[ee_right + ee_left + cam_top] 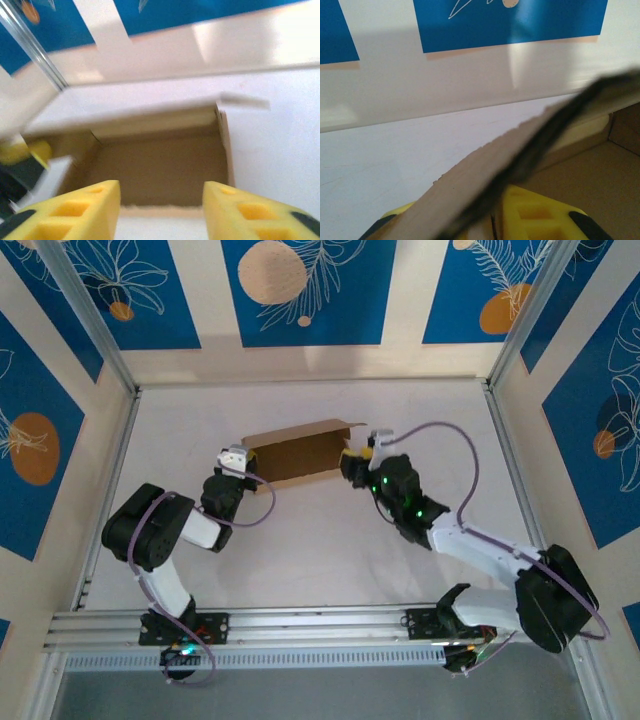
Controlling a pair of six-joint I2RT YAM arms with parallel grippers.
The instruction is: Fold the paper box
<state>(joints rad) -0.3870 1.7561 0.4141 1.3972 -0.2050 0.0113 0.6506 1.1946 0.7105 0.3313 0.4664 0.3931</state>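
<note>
The paper box (295, 455) is brown cardboard, standing partly formed in the middle of the white table with its walls up and a flap raised at its right end. My left gripper (238, 462) is at its left end. In the left wrist view a cardboard wall (520, 150) runs slantwise between the yellow fingers (535, 215), which are shut on it. My right gripper (356, 457) is at the box's right end. In the right wrist view its yellow fingers (92, 210) stand apart with nothing between them, facing the box's brown inside (160, 165).
An aluminium rail (300, 625) runs along the near edge, carrying both arm bases. Metal frame posts (95, 320) and blue-patterned walls (300, 290) enclose the table on three sides. A purple cable (455, 440) loops above the right arm.
</note>
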